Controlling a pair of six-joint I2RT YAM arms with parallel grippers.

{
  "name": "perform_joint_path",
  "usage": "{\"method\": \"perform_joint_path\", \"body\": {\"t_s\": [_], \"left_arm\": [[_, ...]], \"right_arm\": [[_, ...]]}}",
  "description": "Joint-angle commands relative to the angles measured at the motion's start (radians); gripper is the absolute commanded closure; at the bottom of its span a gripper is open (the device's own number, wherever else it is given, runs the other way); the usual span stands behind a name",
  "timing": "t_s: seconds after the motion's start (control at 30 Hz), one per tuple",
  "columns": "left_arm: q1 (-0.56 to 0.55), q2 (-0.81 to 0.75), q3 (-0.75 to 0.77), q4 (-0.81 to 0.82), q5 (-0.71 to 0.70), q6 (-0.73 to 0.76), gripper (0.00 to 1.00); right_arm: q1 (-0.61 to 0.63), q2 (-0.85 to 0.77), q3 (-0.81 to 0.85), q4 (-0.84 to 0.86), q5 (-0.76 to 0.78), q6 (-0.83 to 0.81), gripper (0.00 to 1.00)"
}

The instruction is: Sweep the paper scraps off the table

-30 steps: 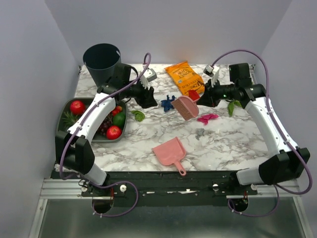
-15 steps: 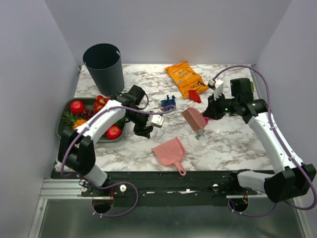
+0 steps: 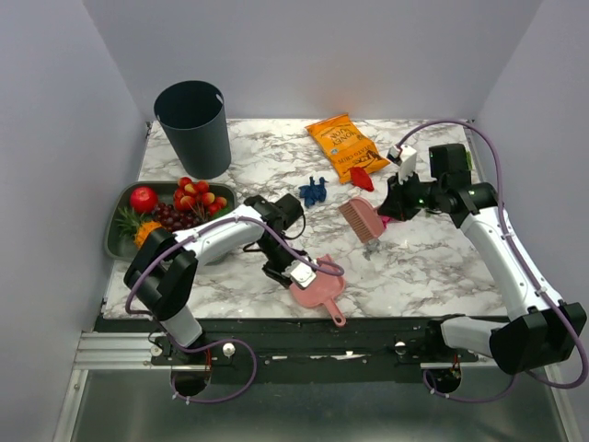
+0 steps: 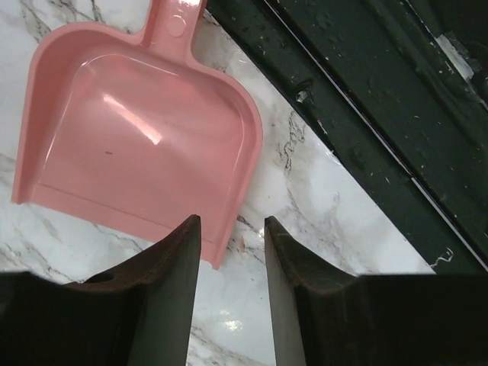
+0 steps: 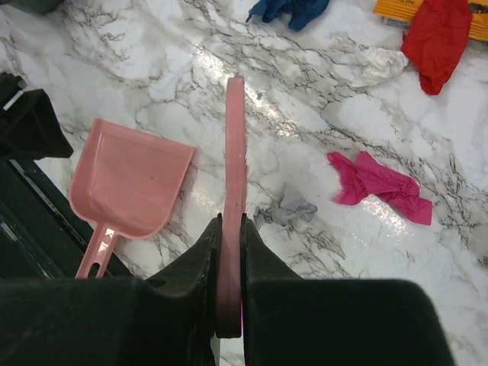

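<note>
Lying beyond right tool: paper scraps

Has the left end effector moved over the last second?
Yes. The left end effector has swung away from the dark bin, down the top view, to the pink dustpan.

The left arm and right arm show white links, black joints, purple cables

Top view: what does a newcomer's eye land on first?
The pink dustpan at the near edge of the table, with the left hand open right over its corner. Next, the matching pink brush pinched in the right hand mid-table, bright paper scraps around it. The orange snack bag sits at the far edge.
</note>
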State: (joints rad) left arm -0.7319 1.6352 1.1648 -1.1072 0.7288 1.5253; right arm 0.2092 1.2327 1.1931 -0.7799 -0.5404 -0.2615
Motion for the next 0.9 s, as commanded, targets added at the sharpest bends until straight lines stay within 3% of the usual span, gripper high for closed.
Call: {"method": "perform_joint_path", "body": {"t_s": [0.0,0.47,0.63,0.77,0.87], "left_arm": [[-0.056,0.037,-0.039,0.096,-0.02,0.053,0.56],[-0.116,0.118,-0.06,0.086,-0.138,0.216,0.65],[-0.101,0.132,-0.056,0.17,-0.196,0.208,0.68],[-0.022,0.192,0.051,0.156,-0.224,0.207,0.67],[0.067,0.276,0.214,0.162,-0.23,0.113,0.67]], "right_arm": [[-0.005,-0.042,-0.004,0.021,-0.013,0.004,0.99],[-0.008,-0.113,-0.049,0.036,-0.013,0.001,0.99],[-0.014,-0.13,-0.056,0.045,-0.006,0.015,0.99],[-0.021,-0.131,-0.046,0.047,0.002,0.013,0.99],[-0.025,-0.125,-0.043,0.056,0.007,0.015,0.99]]}}
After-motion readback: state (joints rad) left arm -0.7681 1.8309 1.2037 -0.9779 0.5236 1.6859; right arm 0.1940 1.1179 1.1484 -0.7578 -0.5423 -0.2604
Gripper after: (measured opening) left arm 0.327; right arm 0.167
